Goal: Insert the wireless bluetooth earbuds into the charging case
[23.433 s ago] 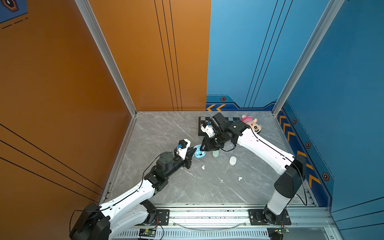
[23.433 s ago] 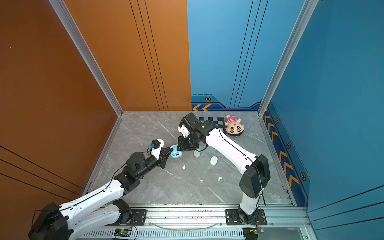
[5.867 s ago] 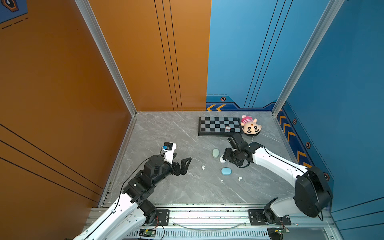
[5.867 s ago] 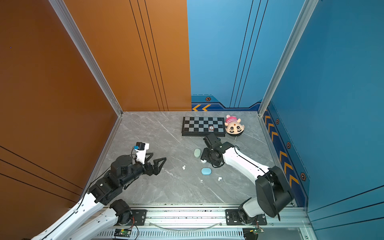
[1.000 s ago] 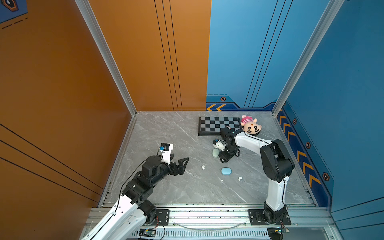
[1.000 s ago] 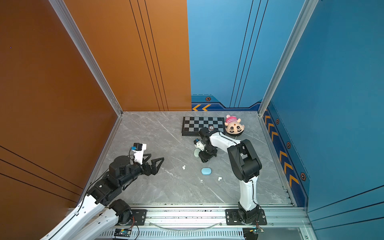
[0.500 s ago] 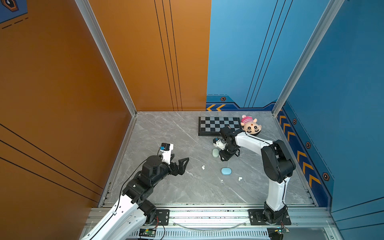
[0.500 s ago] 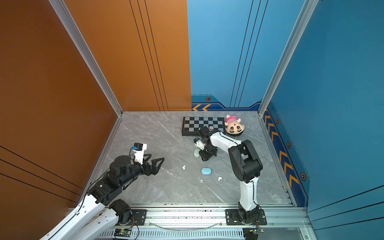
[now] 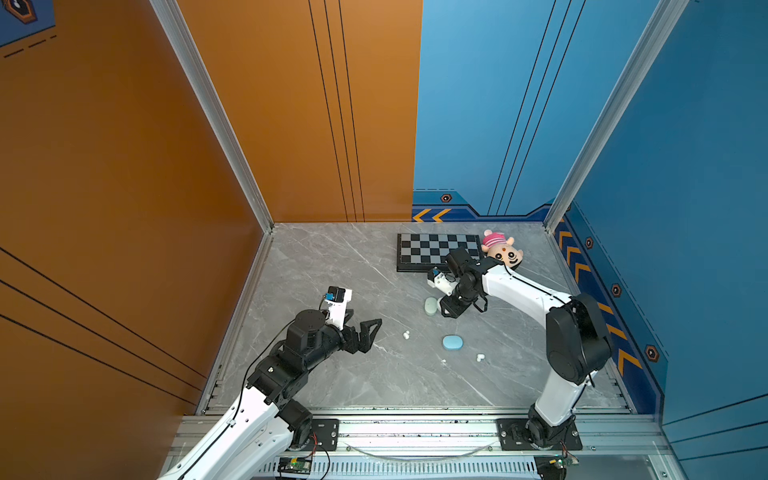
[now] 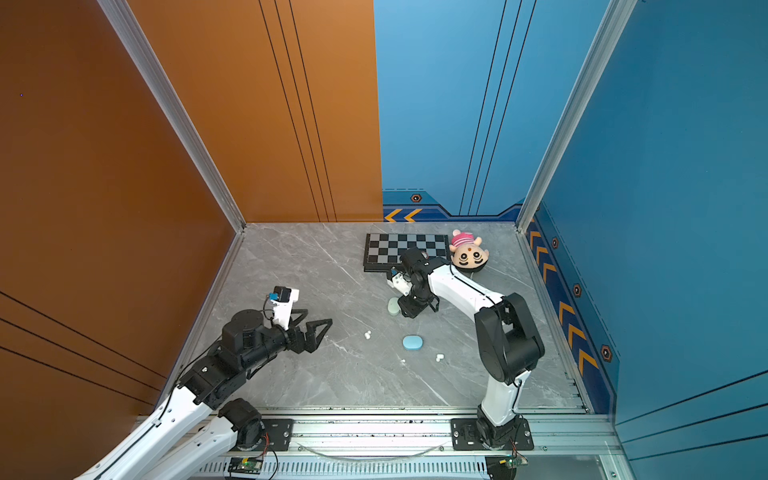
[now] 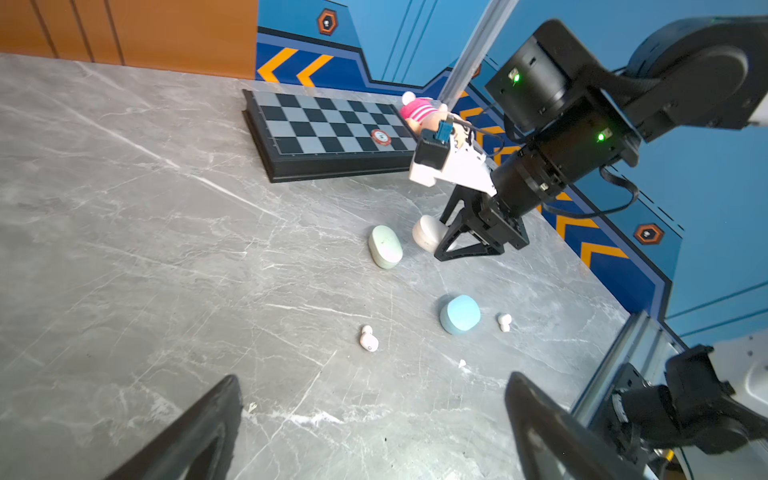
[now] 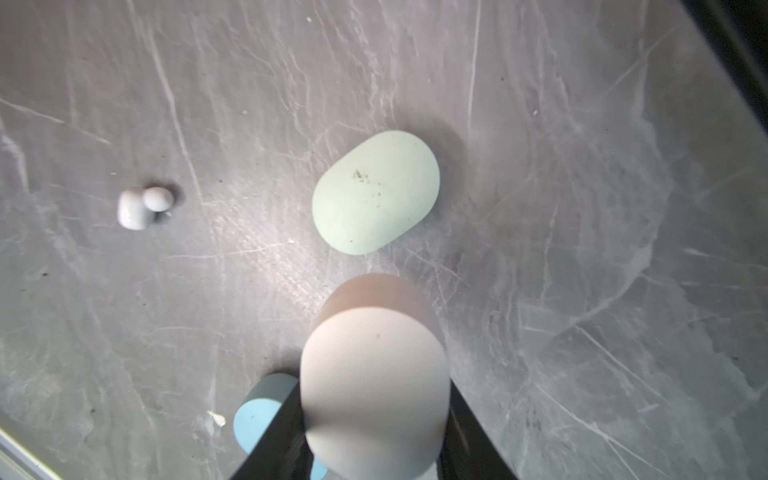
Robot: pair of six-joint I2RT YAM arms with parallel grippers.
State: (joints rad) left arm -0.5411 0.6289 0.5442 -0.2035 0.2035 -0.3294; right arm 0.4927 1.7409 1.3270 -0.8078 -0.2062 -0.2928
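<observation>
Pinkish-white case (image 12: 374, 374) is now pinched by the right hand (image 9: 450, 308), which has just narrowed; left hand (image 9: 365, 330) stays spread. Loose earbuds (image 9: 406, 334) lie on the tabletop (image 9: 332, 270), so insertion remains ahead.

Blurred cream case (image 12: 374, 374), edge-cropped

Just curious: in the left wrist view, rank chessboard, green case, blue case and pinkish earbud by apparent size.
Largest: chessboard
Then: green case and blue case, too alike to rank
Smallest: pinkish earbud
</observation>
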